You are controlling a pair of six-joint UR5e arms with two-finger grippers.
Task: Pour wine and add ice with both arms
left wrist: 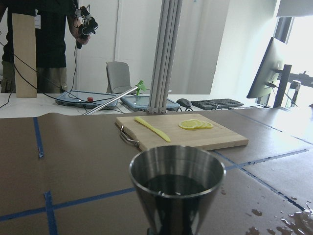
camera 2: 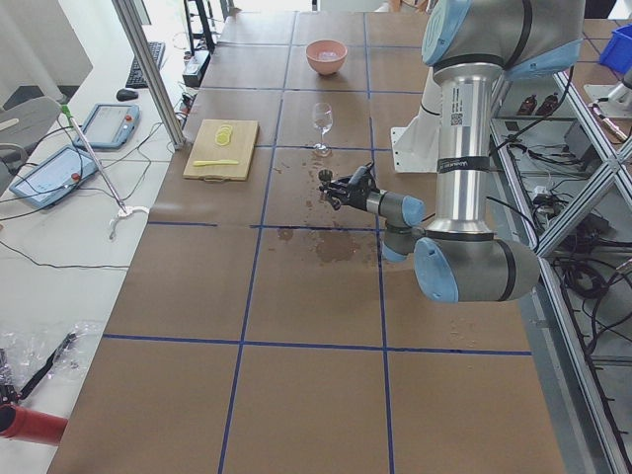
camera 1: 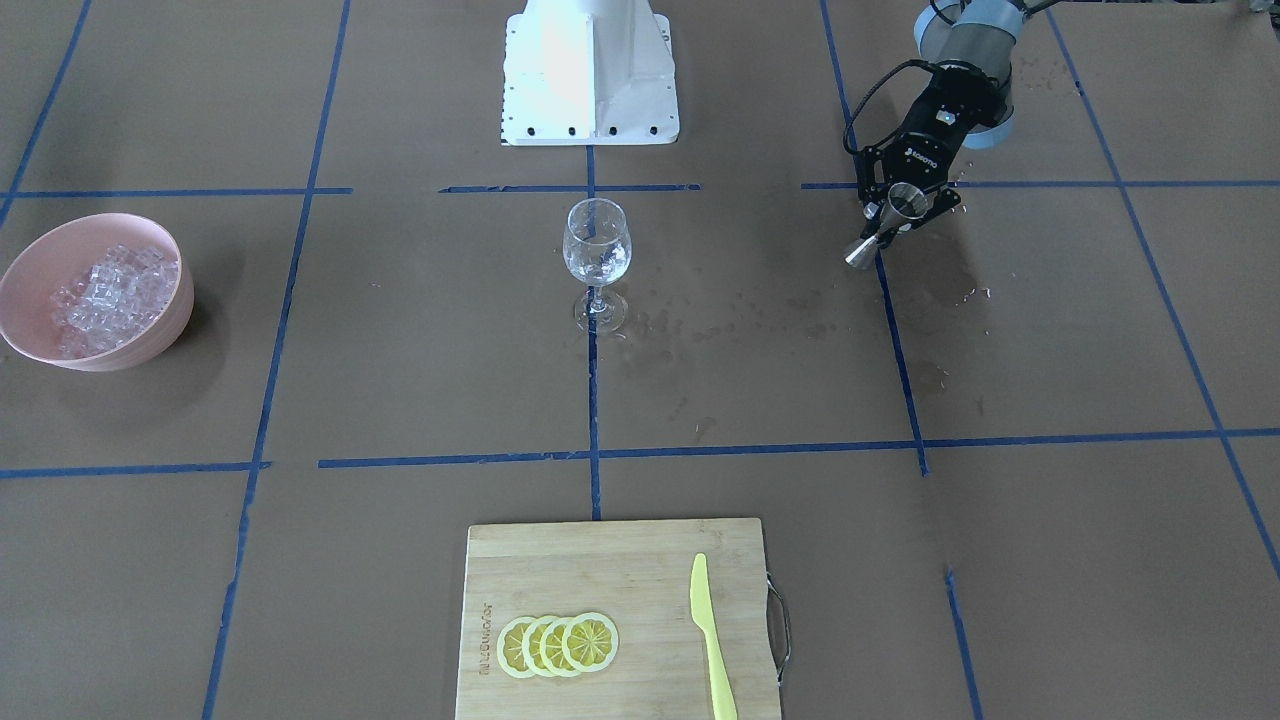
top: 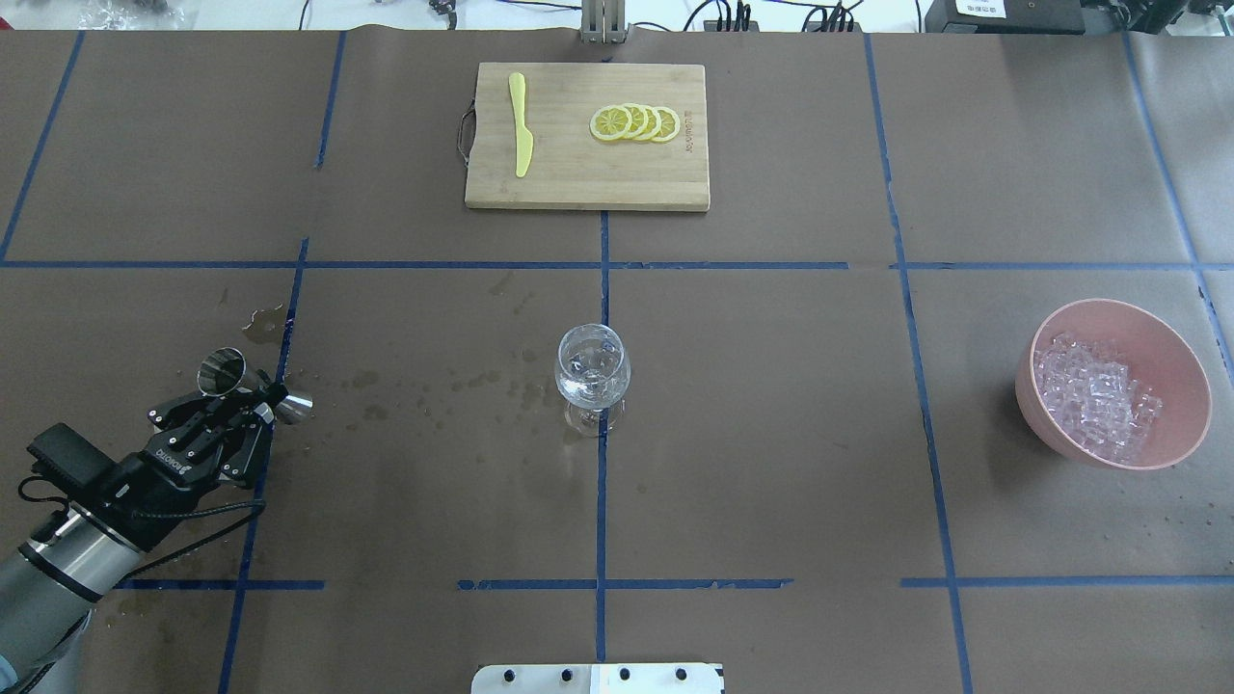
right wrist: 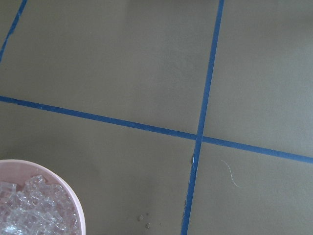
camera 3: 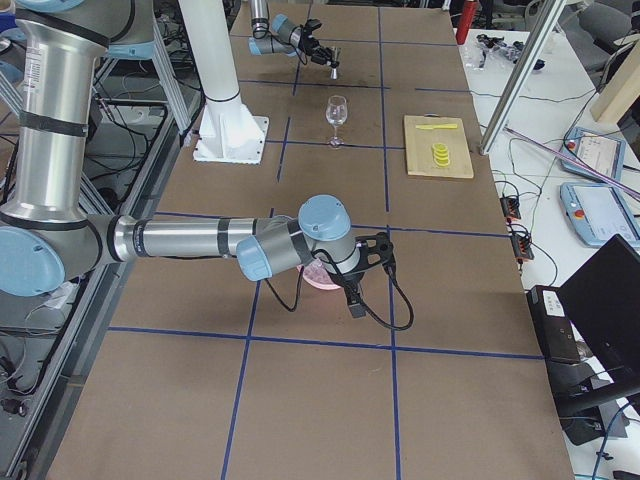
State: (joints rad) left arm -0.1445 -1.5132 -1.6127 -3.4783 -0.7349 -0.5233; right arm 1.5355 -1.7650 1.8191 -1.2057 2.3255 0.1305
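Observation:
A clear wine glass [camera 1: 597, 250] stands upright at the table's middle and also shows in the overhead view [top: 592, 371]. My left gripper [top: 254, 394] is shut on a steel jigger [top: 224, 373], tilted a little, well to the glass's left. The left wrist view shows dark liquid in the jigger [left wrist: 176, 188]. In the front view the left gripper [camera 1: 888, 223] holds the jigger [camera 1: 907, 201] well above the table. Ice [top: 1094, 390] fills a pink bowl [top: 1181, 386] at the far right. My right gripper [camera 3: 368, 262] hovers above that bowl, and it is open.
A wooden cutting board [top: 588, 178] at the far edge holds lemon slices [top: 636, 122] and a yellow knife [top: 521, 125]. Wet spots [top: 434, 386] lie between the jigger and the glass. The white pedestal [camera 1: 590, 70] stands on the near side of the glass.

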